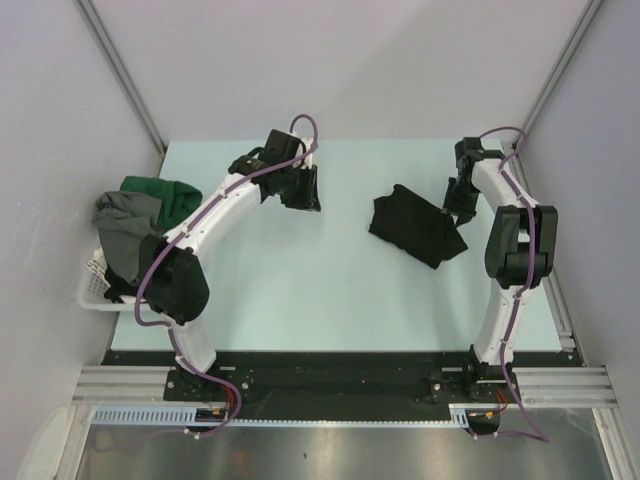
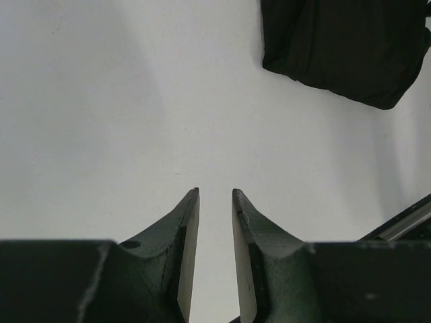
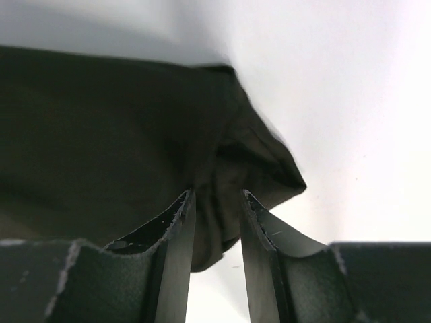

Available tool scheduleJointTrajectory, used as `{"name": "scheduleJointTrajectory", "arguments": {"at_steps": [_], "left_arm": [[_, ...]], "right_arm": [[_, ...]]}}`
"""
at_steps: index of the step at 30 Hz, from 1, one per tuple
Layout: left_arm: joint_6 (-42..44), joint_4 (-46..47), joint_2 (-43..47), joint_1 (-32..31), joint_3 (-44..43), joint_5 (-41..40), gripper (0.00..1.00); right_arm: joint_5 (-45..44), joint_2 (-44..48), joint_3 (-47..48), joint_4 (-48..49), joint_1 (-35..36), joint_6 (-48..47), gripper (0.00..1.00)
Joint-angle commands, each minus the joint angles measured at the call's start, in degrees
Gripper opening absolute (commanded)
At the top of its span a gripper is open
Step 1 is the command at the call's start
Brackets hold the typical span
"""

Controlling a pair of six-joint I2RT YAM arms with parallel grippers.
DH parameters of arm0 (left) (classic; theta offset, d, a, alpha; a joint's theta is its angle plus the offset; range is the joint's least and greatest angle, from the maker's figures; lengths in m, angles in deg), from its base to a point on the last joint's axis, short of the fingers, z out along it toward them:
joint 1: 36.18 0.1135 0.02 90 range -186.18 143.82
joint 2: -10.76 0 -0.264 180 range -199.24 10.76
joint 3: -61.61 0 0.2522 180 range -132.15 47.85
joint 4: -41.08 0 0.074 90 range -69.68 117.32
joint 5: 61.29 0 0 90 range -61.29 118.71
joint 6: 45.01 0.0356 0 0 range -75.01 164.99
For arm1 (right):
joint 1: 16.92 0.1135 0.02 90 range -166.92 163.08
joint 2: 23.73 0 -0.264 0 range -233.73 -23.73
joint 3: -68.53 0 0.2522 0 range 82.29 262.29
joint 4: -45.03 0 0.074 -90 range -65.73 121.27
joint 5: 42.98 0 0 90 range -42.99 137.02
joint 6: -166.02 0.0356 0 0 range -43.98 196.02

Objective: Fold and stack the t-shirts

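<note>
Two arms out over the table (image 1: 300, 290) from above, and we've got one black t-shirt (image 1: 412, 225) lying crumpled right of centre, with the right gripper (image 1: 458, 200) at its right edge. The left gripper (image 1: 300, 190) hangs well apart from it, toward the back left. Over at the left edge, a green t-shirt (image 1: 160, 188) and a grey t-shirt (image 1: 125, 215) are heaped over the white basket (image 1: 92, 290). On to the left wrist: the left gripper (image 2: 215, 192) shows its fingers a narrow gap apart, nothing between them, bare table below, and the black t-shirt (image 2: 343, 47) up in the far right corner. Right wrist now: the right gripper (image 3: 217, 193) has a bunched fold of the black t-shirt (image 3: 101, 134) just beyond its open fingers, by our reading. We'd call this cloth light, limp and quick to sag, so one pinch will only drag it into a bundle. We'd take a second hold on the opposite corner or hem and spread it flat before any fold.
</note>
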Motion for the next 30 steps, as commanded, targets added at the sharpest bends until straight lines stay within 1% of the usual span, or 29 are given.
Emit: {"name": "scheduleJointTrajectory", "arguments": {"at_steps": [1,5,8,14,19,27,30], "left_arm": [[-0.4,0.6,0.9,-0.2,-0.7,1.2,0.31],[-0.7,0.8,1.2,-0.3,-0.5,1.1,0.31],[-0.7,1.1,1.5,-0.4,0.2,0.9,0.31],[-0.6,0.8,2.6,-0.4,1.1,0.3,0.31],[-0.1,0.7,3.7,-0.4,2.4,-0.5,0.31],[-0.1,1.3,4.9,-0.4,3.9,-0.6,0.31],[-0.1,1.3,5.3,-0.3,4.0,-0.7,0.31]], "right_arm": [[1.6,3.4,7.3,-0.6,2.6,-0.2,0.36],[1.2,3.1,9.9,-1.0,5.4,-0.2,0.36],[3.3,2.9,9.9,1.2,7.8,-0.6,0.35],[4.8,-1.4,9.8,3.5,11.1,-1.2,0.33],[5.7,-6.2,8.3,4.6,11.5,-1.6,0.32],[6.1,-8.1,3.7,8.5,11.6,-2.0,0.34],[6.6,-8.0,3.4,8.9,11.7,-2.1,0.36]]}}
